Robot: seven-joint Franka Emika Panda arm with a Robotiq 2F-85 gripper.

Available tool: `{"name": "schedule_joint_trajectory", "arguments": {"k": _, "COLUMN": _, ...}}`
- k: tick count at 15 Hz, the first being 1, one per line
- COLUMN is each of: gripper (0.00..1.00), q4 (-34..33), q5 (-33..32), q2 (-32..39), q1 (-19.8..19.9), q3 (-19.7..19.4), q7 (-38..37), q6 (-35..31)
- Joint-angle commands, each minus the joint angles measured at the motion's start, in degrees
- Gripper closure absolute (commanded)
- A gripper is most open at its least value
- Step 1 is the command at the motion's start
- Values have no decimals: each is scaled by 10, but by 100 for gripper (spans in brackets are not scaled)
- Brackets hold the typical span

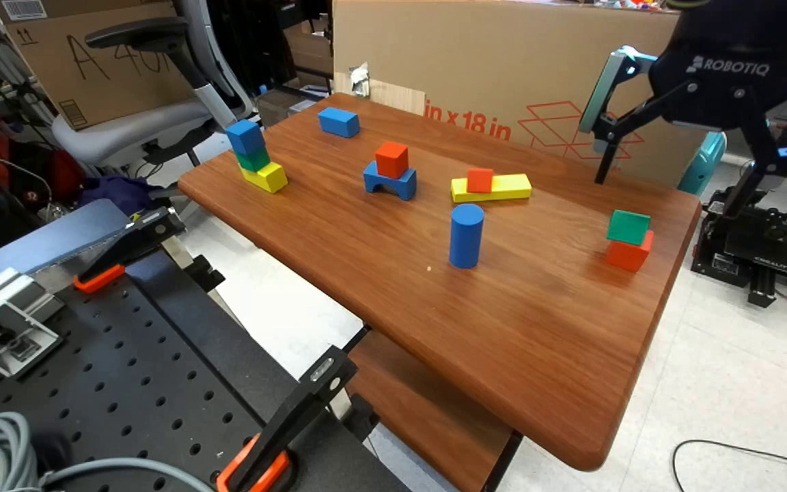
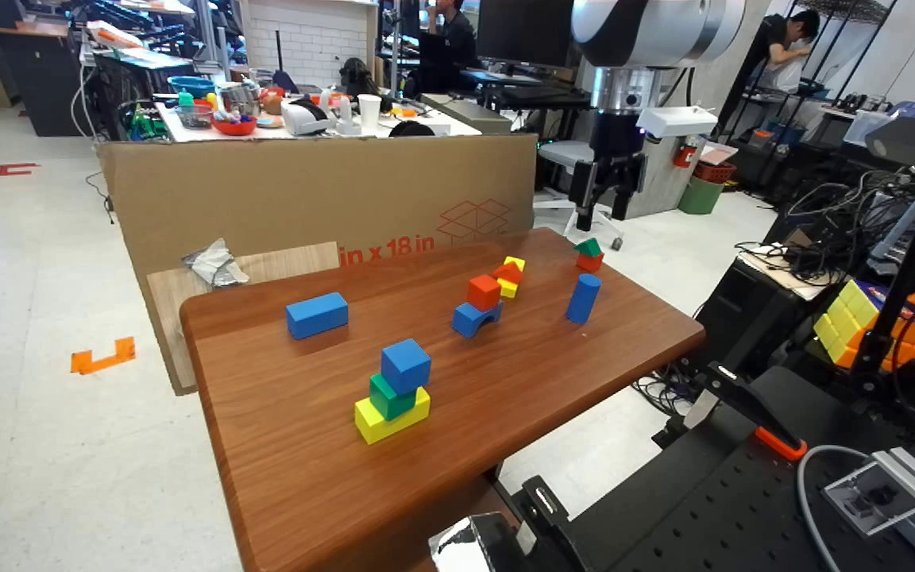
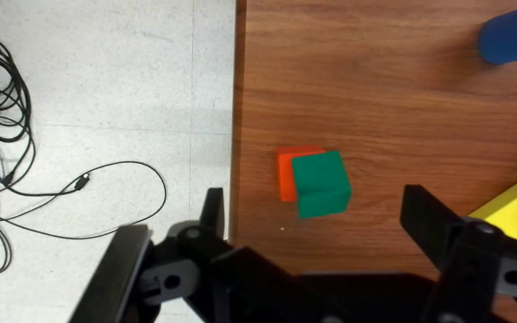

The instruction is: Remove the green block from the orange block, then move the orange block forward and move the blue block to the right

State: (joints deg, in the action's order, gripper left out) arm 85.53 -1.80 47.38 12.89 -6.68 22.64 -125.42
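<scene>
1. The orange block (image 1: 629, 255) stood on the wooden table (image 1: 537, 342), with one table edge near it.
2. The green block (image 1: 628, 227) sat directly on top of the orange block, touching it; in the wrist view a strip of orange showed past it.
3. The gripper (image 1: 667, 195) hung above the orange block, apart from it, its fingers (image 3: 429, 220) spread wide; in the wrist view their tips stood to either side of the orange block.
4. The blue block (image 1: 466, 236), a tall cylinder, stood upright near the orange block, to its left in an exterior view.
5. A yellow bar (image 1: 513, 186) with a red piece (image 1: 480, 180) on it lay left of the orange block and farther back in that view.
6. Farther left of the orange block stood a blue arch (image 1: 407, 184) carrying a red cube (image 1: 392, 160).
7. Well apart from the orange block, also leftward, lay a blue cuboid (image 1: 339, 122).
8. Farthest from the orange block rose a stack: yellow block (image 1: 267, 178) lowest, green cube (image 1: 254, 160) between, blue cube (image 1: 246, 137) on top.
</scene>
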Motion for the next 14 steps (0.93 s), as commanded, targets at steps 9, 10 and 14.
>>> {"name": "schedule_joint_trajectory", "arguments": {"k": 9, "gripper": 3, "q4": -23, "q5": -51, "q2": 38, "q1": -5, "q3": 3, "q7": -16, "q6": -8}}
{"name": "schedule_joint_trajectory", "arguments": {"k": 10, "gripper": 26, "q4": -24, "q5": -54, "q2": 39, "q1": -6, "q3": 3, "q7": -17, "q6": -8}}
{"name": "schedule_joint_trajectory", "arguments": {"k": 14, "gripper": 48, "q4": -32, "q5": -55, "q2": 42, "q1": -7, "q3": 3, "q7": -20, "q6": -7}}
